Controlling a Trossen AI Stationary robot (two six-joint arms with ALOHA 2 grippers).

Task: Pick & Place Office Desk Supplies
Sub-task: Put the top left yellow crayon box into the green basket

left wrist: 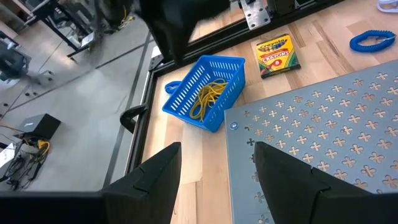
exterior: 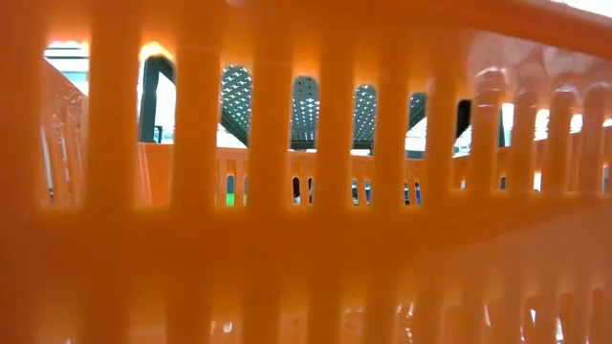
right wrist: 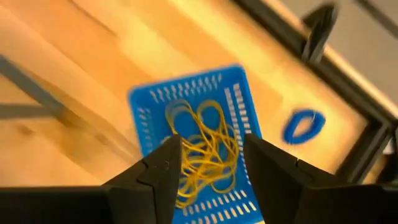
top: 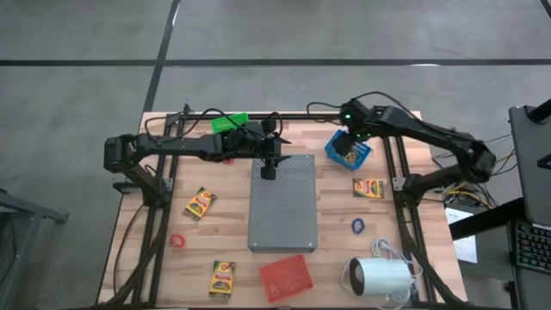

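Floor: grey concrete around my wooden table (top: 172, 267), seen from overhead.
Grey slab: I see the perforated plate (top: 284, 207) lying flat mid-table, the biggest item on it.
White cylinder: lies on its side (top: 379, 277) near the front right corner, cord beside it.
Orange basket: its slatted wall (exterior: 287, 239) fills my low view; little else is readable there.
Red tray: flat (top: 286, 276) in front of the slab.
Blue basket: sits (top: 348, 149) at the back right, tilted, with a tangle of tan rubber bands (left wrist: 208, 98) inside.
Left gripper: I have it (top: 269, 170) over the slab's back edge, fingers parted, nothing between them.
Right gripper: hangs (right wrist: 208, 165) directly above the blue basket, jaws apart and empty, bands loose below.
Crayon boxes: one (top: 368, 188) right of the slab, one (top: 200, 203) left, one (top: 223, 278) front left.
Rings: blue one (top: 358, 226) right of the slab; red one (top: 177, 241) on the left side.
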